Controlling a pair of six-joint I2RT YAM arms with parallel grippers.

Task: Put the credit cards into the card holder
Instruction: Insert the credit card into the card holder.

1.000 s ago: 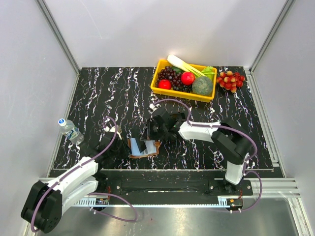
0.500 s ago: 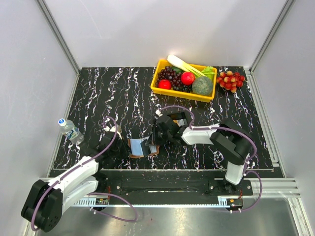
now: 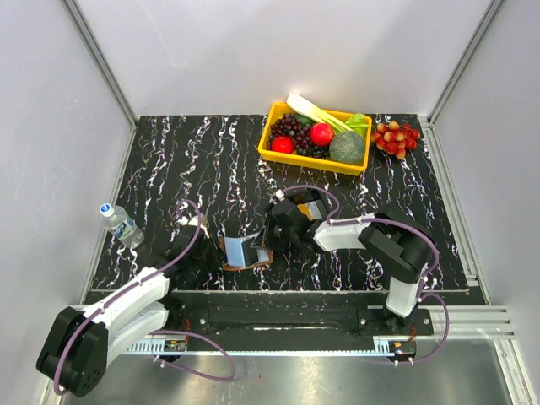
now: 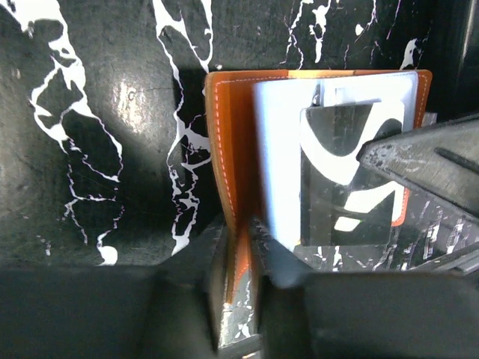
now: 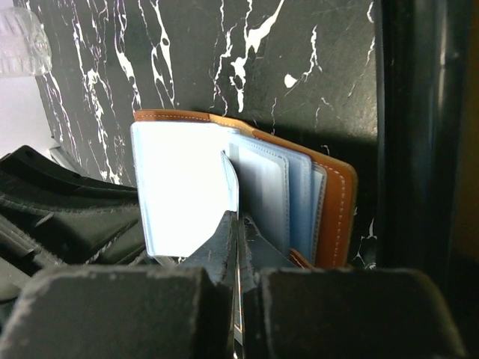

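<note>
The task looks to be at an early stage, judging by how things lie. The holder (image 3: 246, 253) lies open on the table near the front edge, between the two arms; its brown cover (image 4: 230, 149) is spread flat and its pale sleeves are fanned up.

The left gripper (image 4: 238, 258) has its fingers pinched narrow on the near edge of the cover, pinning the holder down; in the top view the left gripper (image 3: 216, 256) sits just left of the holder. The right gripper (image 5: 236, 224) is closed on one thin sleeve (image 5: 230, 183), holding it upright and apart from the others (image 5: 262, 194); from above, the right gripper (image 3: 268, 245) is at the holder's right edge. Whether that leaf is only a sleeve or has a card in it cannot be told, since it shows edge-on.

The sleeves in the left wrist view look clear or white; a dark card with white shapes shows inside one of them. Just behind the right gripper stands the black box (image 3: 302, 202), with something orange in it (image 3: 314, 210), likely one of the cards; how many cards it holds cannot be made out.

So the holder is open and a pocket is being parted; fetching the other cards and sliding them in appears to be left to do.
</note>
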